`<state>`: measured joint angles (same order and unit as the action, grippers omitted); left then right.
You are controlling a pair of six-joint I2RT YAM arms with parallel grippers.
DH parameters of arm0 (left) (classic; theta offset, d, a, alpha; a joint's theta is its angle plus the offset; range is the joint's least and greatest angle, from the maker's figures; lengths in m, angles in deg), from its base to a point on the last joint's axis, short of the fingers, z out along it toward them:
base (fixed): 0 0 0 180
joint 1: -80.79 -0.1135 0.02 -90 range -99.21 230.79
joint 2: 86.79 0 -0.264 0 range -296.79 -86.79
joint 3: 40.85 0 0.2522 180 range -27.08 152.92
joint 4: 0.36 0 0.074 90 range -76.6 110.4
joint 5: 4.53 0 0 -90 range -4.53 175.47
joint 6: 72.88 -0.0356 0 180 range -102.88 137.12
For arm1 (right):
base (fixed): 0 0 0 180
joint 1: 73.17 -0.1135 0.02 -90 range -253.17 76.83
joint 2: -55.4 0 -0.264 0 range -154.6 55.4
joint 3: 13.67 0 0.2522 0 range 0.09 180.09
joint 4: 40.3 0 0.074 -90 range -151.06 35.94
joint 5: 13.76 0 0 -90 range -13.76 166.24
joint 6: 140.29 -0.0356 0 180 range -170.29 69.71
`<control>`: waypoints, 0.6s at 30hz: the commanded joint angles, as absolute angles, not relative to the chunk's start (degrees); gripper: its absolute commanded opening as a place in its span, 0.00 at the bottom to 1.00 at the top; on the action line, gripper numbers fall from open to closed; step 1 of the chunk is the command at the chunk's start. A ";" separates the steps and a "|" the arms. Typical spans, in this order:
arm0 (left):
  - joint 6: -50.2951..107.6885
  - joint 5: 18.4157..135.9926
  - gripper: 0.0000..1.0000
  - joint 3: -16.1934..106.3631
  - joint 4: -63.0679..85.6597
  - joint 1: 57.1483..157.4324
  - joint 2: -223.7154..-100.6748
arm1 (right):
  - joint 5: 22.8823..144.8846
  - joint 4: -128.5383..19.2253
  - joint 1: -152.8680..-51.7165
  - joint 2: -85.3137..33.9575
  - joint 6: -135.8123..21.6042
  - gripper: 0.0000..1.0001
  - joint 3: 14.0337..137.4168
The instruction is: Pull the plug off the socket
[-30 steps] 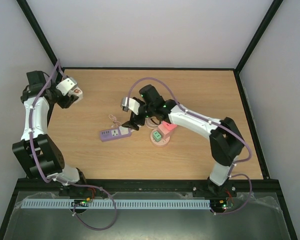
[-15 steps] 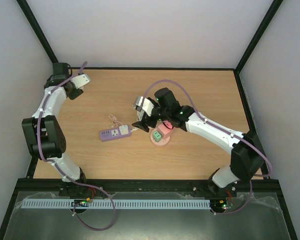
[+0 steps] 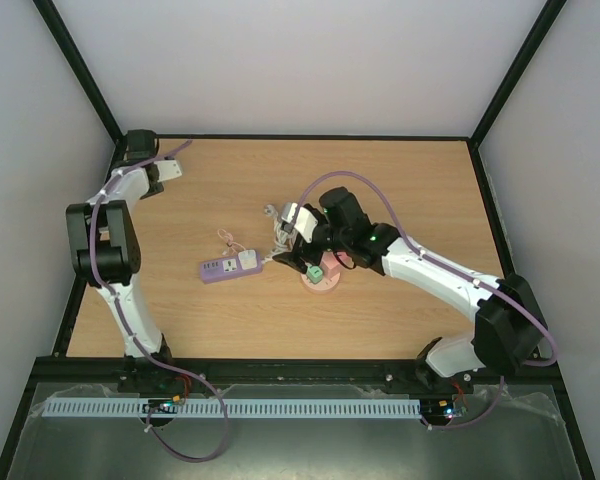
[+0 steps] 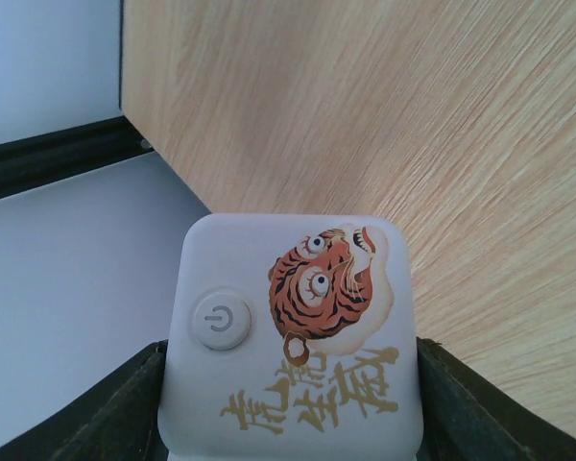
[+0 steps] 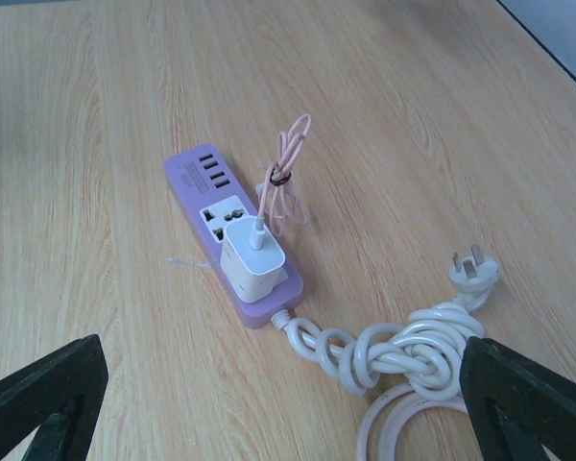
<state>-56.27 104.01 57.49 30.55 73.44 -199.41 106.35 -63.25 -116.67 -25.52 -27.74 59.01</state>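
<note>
Left end effector (image 4: 293, 418) clamps smooth rounded block (image 4: 293, 317); right end effector (image 5: 286, 408) spread wide

Lilac power strip (image 5: 194, 178) lies well apart from tiger-print block (image 4: 298, 336).

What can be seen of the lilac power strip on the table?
The lilac power strip is a long plastic-looking bar lying flat on the wooden table. One end carries four small ports, then a white-faced outlet. A white adapter is plugged in, with a thin pink cable bundled and tied beside it. A thick white cord leaves the other end, knotted, ending in a three-pin plug lying loose.
</note>
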 commanded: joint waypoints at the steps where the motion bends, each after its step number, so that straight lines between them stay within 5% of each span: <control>1: -62.44 109.52 0.47 60.77 28.02 73.72 -202.98 | 105.40 -61.67 -116.50 -24.17 -26.96 0.98 57.66; 12: -71.55 110.35 0.51 65.92 31.48 73.18 -210.13 | 105.67 -62.24 -116.50 -24.81 -26.13 0.98 57.18; 18: -75.50 109.12 0.63 67.66 34.50 72.71 -211.29 | 105.75 -62.46 -116.49 -25.76 -25.81 0.98 57.23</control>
<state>-71.65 109.15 64.90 31.33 73.09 -209.94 105.87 -62.79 -116.67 -25.54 -26.67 57.87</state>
